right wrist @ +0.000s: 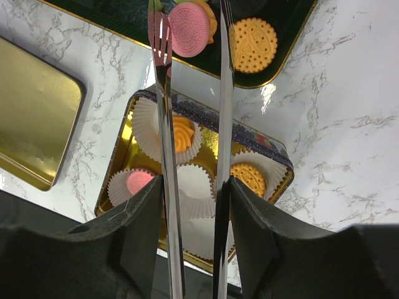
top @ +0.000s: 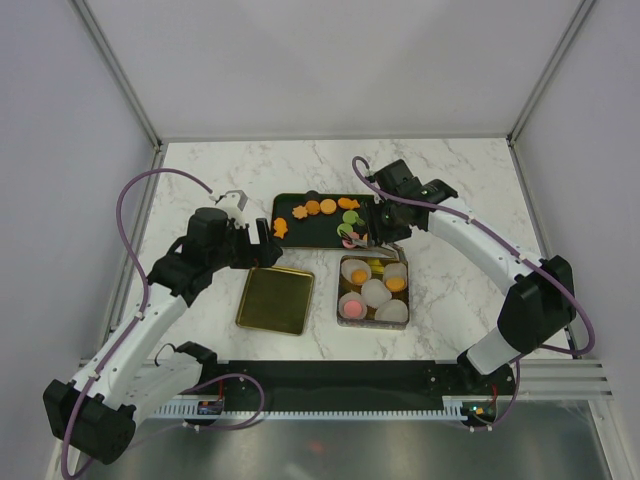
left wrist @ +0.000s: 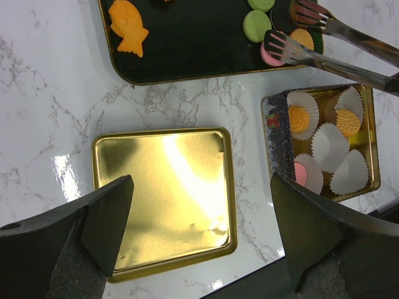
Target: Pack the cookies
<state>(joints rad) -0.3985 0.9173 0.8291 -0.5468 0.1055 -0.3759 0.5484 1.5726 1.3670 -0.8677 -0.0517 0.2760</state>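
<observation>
- Top view: right gripper [top: 378, 228] clamping a pair of tongs [top: 362, 232], their tips reaching over the right end of the tray [top: 310, 232] at a pink cookie [top: 347, 232]
- Top view: loose cookies [top: 318, 208] lying on the tray; more sitting in cups [top: 376, 292] inside the tin [top: 341, 290], which is standing just nearer than the tray; lid [top: 275, 300] lying beside the tin, to its left
- Top view: left gripper [top: 262, 240] hanging between tray and lid
- Left wrist view: left jaws standing wide apart above the lid, holding nothing and touching nothing; fish cookie [left wrist: 128, 28] lying at the far end of the tray from the tongs
- Left wrist view: forked tong tips meeting the pink cookie close to the tray rim, beside a green one [left wrist: 257, 25]
- Right wrist view: right fingers [right wrist: 140, 243] pressing the tong arms partway together; the tips straddling the pink cookie, one on each side; whether they are pinching it yet cannot be told
- Right wrist view: three cups in the tin showing a cookie each (orange, pink, yellow), others showing empty
- Step, as judged: picking the pink cookie off the tray, packing part done
- Next move, as judged: calling for a firmer squeeze on the tongs, a level lift clear of the rim, a short carry to an empty cup, then easing the tongs apart
</observation>
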